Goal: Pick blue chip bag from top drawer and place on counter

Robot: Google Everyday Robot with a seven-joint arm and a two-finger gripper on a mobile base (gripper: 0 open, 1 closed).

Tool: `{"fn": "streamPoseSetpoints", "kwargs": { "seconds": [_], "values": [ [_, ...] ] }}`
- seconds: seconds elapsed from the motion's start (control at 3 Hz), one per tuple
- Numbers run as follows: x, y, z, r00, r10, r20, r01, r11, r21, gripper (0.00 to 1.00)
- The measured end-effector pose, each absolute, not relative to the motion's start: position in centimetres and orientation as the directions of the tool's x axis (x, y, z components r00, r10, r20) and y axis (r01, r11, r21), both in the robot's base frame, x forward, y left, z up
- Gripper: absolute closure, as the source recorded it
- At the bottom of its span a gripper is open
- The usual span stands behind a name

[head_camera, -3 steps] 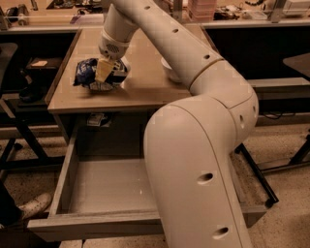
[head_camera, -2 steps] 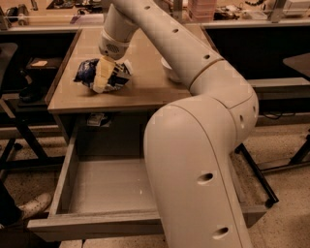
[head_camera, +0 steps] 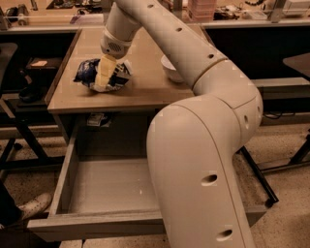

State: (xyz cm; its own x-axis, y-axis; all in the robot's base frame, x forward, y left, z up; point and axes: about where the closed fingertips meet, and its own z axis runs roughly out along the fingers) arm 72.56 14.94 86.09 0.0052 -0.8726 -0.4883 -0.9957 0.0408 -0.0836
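The blue chip bag (head_camera: 86,73), crumpled dark blue foil with white patches, lies on the left part of the beige counter (head_camera: 145,89). My gripper (head_camera: 102,81) reaches down from the arm onto the bag. One pale finger (head_camera: 105,70) lies across its front and the other is hidden behind it. The jaws are open over the bag, which rests on the tabletop. The top drawer (head_camera: 97,227) stands pulled out below the counter, and the part of its grey floor that shows is bare.
A round white bowl (head_camera: 169,69) sits on the counter right of the bag. My large white arm (head_camera: 203,169) covers the drawer's right side. A dark chair (head_camera: 9,58) stands at the left, a shoe (head_camera: 31,206) on the floor lower left, and a cluttered shelf (head_camera: 232,12) behind.
The gripper and the bag have stayed in nearly the same place on the counter. The drawer and bowl have not moved.
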Motion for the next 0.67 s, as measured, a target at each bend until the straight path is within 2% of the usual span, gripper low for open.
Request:
{"fn": "streamPoseSetpoints", "kwargs": {
  "seconds": [0.33,0.67],
  "values": [
    [71.8,12.8,91.0,-0.028,-0.883,-0.468,-0.989,0.094,-0.118,0.00],
    [70.2,9.4,99.7,-0.089,-0.903,-0.421,-0.958,0.194,-0.213,0.00]
  ]
}}
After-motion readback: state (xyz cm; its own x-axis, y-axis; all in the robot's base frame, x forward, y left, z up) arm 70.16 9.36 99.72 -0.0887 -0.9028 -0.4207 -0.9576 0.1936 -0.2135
